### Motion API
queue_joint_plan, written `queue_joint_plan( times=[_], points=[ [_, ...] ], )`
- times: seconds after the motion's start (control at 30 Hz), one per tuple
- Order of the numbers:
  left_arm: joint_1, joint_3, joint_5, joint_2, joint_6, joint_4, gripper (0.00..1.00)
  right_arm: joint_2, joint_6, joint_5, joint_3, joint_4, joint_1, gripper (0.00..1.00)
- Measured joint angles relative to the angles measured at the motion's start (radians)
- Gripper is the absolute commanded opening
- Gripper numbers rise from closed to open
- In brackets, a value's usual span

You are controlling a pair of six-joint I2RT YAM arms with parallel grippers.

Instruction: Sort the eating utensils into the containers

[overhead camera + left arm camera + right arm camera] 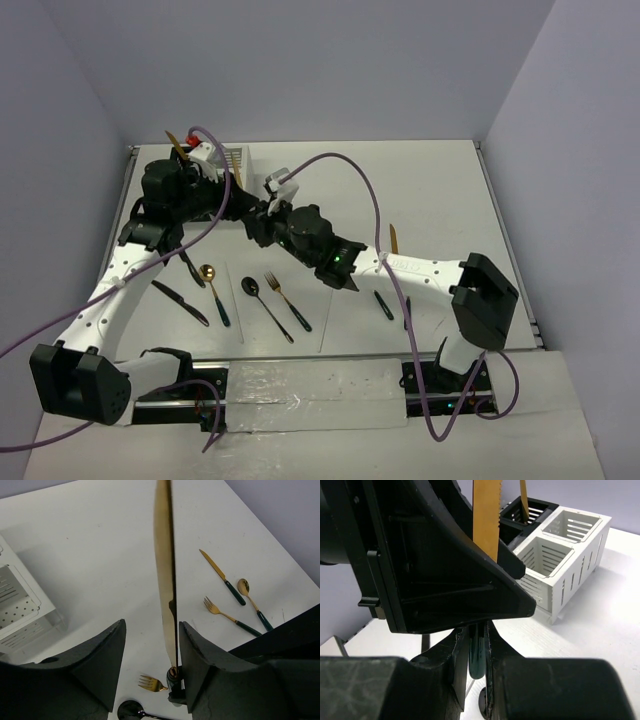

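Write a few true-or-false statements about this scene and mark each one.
1. The right gripper is clamped on the dark handle of the knife. True.
2. The left gripper is shut on the blade. False: its fingers stand apart, with the blade upright between them.
3. A gold utensil stands in the black container. True.
4. Every utensil is already in a container. False: a fork and a spoon, among others, lie on the table.
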Motion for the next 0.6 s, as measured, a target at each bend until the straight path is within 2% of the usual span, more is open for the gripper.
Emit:
queue_joint_plan(
  times=[0.07, 0.17, 0.37, 0.47, 0.57, 0.6],
  points=[
    [0.0, 0.0, -0.004, 0.0, 0.003, -0.001, 0.51, 0.006, -0.001, 0.0, 0.005, -0.004, -0.002, 0.0],
    [-0.006, 0.0, -0.004, 0.0, 0.002, -0.006, 0.38, 0.009, -0.004, 0.0, 0.005, -0.007, -0.003, 0.0],
    [-0.021, 0.0, 0.012, 0.0, -0.001, -0.019, 0.0, 0.028, 0.002, -0.013, 0.008, -0.006, -0.01, 0.0],
    [-0.019, 0.0, 0.005, 0.006, -0.001, -0.019, 0.0, 0.035, 0.009, -0.024, 0.011, -0.006, -0.016, 0.0],
    [-0.019, 0.0, -0.007, 0.01, 0.0, -0.018, 0.0, 0.043, 0.016, -0.043, 0.018, -0.01, -0.025, 0.3],
    [-0.019, 0.0, -0.013, 0.011, 0.002, -0.017, 0.0, 0.048, 0.023, -0.05, 0.023, -0.01, -0.029, 0.5]
  ],
)
